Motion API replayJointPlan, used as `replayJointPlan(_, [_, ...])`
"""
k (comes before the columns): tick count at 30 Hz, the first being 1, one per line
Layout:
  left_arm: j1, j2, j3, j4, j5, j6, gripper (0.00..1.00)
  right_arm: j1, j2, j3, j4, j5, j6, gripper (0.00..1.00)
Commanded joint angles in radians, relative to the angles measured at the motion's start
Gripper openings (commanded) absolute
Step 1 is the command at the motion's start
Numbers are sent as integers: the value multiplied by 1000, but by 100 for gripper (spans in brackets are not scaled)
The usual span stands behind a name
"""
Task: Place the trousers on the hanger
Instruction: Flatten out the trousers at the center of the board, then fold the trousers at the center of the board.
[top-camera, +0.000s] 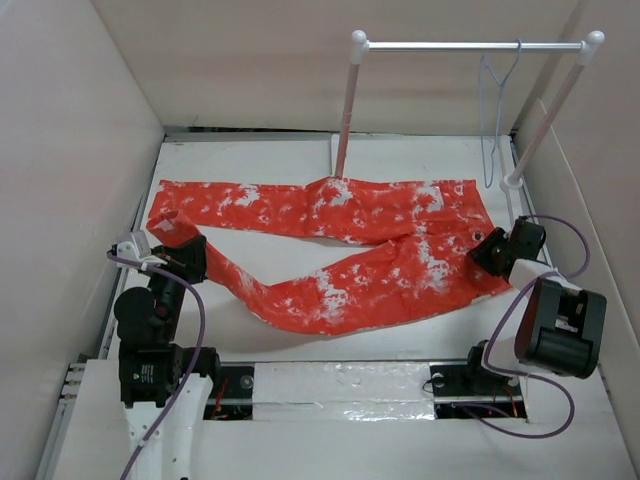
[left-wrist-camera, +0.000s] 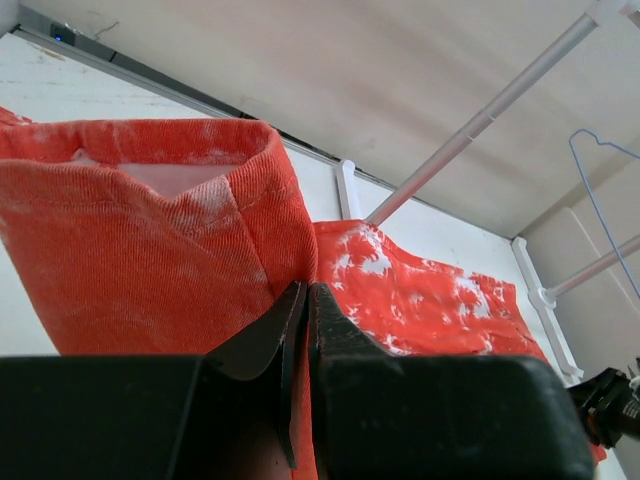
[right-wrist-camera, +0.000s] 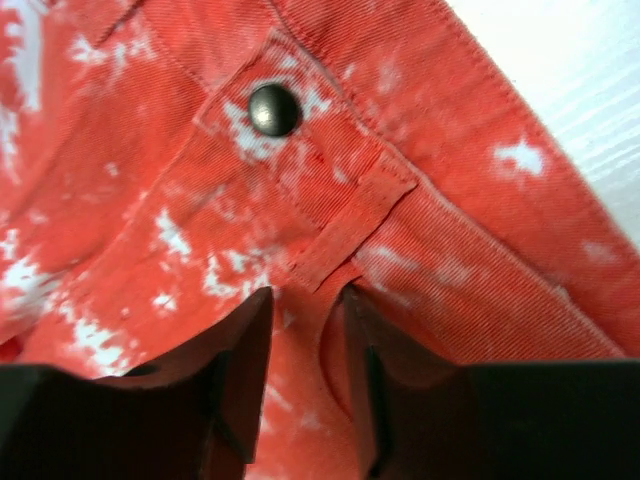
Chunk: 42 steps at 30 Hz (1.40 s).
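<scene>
The orange-red trousers (top-camera: 350, 250) with white blotches lie spread across the table, waist at the right, two legs running left. My left gripper (top-camera: 188, 255) is shut on the cuff of the near leg; in the left wrist view its jaws (left-wrist-camera: 306, 290) pinch the hem fabric (left-wrist-camera: 150, 250). My right gripper (top-camera: 488, 250) sits at the waist; in the right wrist view its jaws (right-wrist-camera: 305, 295) stand narrowly apart with a fold of waistband between them, just below the dark button (right-wrist-camera: 274, 108). The thin blue-grey wire hanger (top-camera: 497, 110) hangs from the rail at the back right, and also shows in the left wrist view (left-wrist-camera: 600, 205).
The white two-post rail stand (top-camera: 470, 45) stands at the back right, its left post (top-camera: 345, 120) just behind the trousers. Pale walls close in on the left, back and right. The right arm's purple cable (top-camera: 560, 235) loops near the right post's foot.
</scene>
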<state>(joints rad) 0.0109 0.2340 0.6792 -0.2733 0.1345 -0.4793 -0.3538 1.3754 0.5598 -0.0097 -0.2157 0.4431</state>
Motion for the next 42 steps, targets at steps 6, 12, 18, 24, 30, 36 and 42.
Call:
replayJointPlan(6, [-22, -18, 31, 29, -30, 11, 0, -76, -355, -96, -97, 108, 22, 60])
replayJointPlan(12, [-22, -28, 34, 26, -50, 11, 0, -165, -506, -173, -208, 211, 55, 59])
replayJointPlan(18, [-22, -38, 42, 20, -64, 18, 0, -183, -409, -138, -191, 295, 101, 59])
replayJointPlan(24, [-22, -39, 46, 17, -76, 19, 0, -194, -167, -15, -184, 223, 92, 58])
replayJointPlan(30, [-22, -27, 51, 26, -93, 19, 0, -206, -114, 63, -205, 161, 66, 5])
replayJointPlan(36, [-22, -12, 57, 37, -110, 10, 0, -206, -522, 112, -403, 378, 54, 4])
replayJointPlan(42, [-22, 40, 75, 43, -116, 5, 0, -206, -890, 183, -591, 476, 46, 8])
